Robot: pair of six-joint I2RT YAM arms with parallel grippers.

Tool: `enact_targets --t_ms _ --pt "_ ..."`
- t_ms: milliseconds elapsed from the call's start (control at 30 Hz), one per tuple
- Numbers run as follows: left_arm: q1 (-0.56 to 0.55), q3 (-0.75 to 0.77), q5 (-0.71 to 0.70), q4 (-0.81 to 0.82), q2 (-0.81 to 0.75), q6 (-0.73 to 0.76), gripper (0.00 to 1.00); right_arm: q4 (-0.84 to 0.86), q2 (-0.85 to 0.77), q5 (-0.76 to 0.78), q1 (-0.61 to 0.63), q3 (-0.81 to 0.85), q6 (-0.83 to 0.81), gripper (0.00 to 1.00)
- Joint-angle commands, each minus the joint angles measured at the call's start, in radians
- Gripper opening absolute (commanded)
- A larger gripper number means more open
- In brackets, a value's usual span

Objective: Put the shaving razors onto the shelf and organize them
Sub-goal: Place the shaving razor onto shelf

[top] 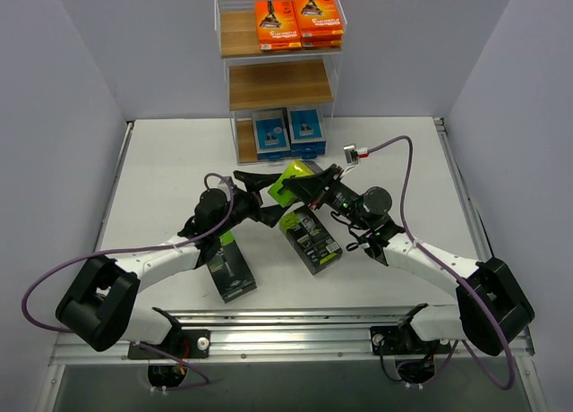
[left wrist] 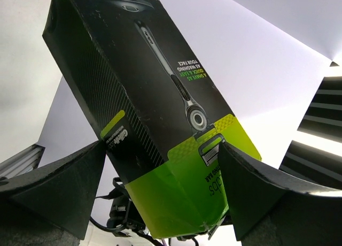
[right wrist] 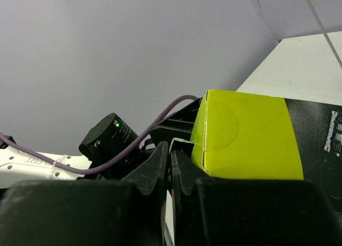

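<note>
Left wrist view alone: razor pack [left wrist: 160,123] printed front.

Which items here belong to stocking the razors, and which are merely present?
Job:
- held black-and-green razor pack
- two black packs on the table
- orange packs
- blue packs
- shelf

Merely present:
- purple cables
- table

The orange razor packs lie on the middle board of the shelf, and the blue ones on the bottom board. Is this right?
Not quite. The orange razor packs lie on the top board of the shelf; the middle board is bare. The blue ones are on the bottom board, as the top external view shows.
</note>
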Motion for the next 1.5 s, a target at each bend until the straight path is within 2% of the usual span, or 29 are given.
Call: enact_targets --t_ms 0,300,500,700,833,967,1100,1200,1300,1333,1400,1433,1467 --pt "-0.046 0.096 0.085 0.11 -0.049 -0.164 0.94 -0.014 -0.023 0.034 0.031 -0.022 -0.064 0.0" --pt "-0.051 0.099 0.093 0.085 -0.09 -0.155 0.94 -0.066 0.014 0.193 0.021 -0.045 -0.141 0.0" --pt "-0.049 0.041 0.084 0.099 -0.112 -0.157 0.94 0.073 0.057 0.224 0.022 -0.163 -0.069 0.0" --pt "-0.048 -0.044 0.099 0.239 -0.034 -0.167 0.94 0.198 0.054 0.229 0.022 -0.306 0.046 0.0" --pt "-0.049 -0.074 0.119 0.375 0.072 -0.153 1.0 0.227 0.017 0.226 0.021 -0.379 0.115 0.0" --pt "-0.045 -0.097 0.125 0.46 0.127 -0.123 1.0 0.103 -0.089 0.249 0.015 -0.424 0.154 0.0" --pt "-0.02 -0.104 0.13 0.463 0.135 -0.029 1.0 -0.201 -0.257 0.293 0.011 -0.433 0.155 0.0" --pt "0.009 -0.091 0.153 0.396 0.106 0.072 1.0 -0.368 -0.382 0.311 0.007 -0.429 0.155 0.0" --pt "0.041 -0.055 0.187 0.233 0.045 0.227 1.0 -0.478 -0.452 0.301 0.001 -0.427 0.174 0.0" --pt "0.047 -0.038 0.194 0.085 0.001 0.338 1.0 -0.495 -0.465 0.287 0.001 -0.432 0.195 0.0" --pt "0.063 0.028 0.193 -0.107 -0.047 0.467 0.98 -0.491 -0.465 0.264 0.001 -0.459 0.22 0.0" --pt "0.069 0.053 0.179 -0.292 -0.091 0.589 0.98 -0.485 -0.457 0.252 0.001 -0.471 0.246 0.0" --pt "0.072 0.076 0.162 -0.368 -0.11 0.642 0.98 -0.477 -0.449 0.226 0.001 -0.481 0.257 0.0"
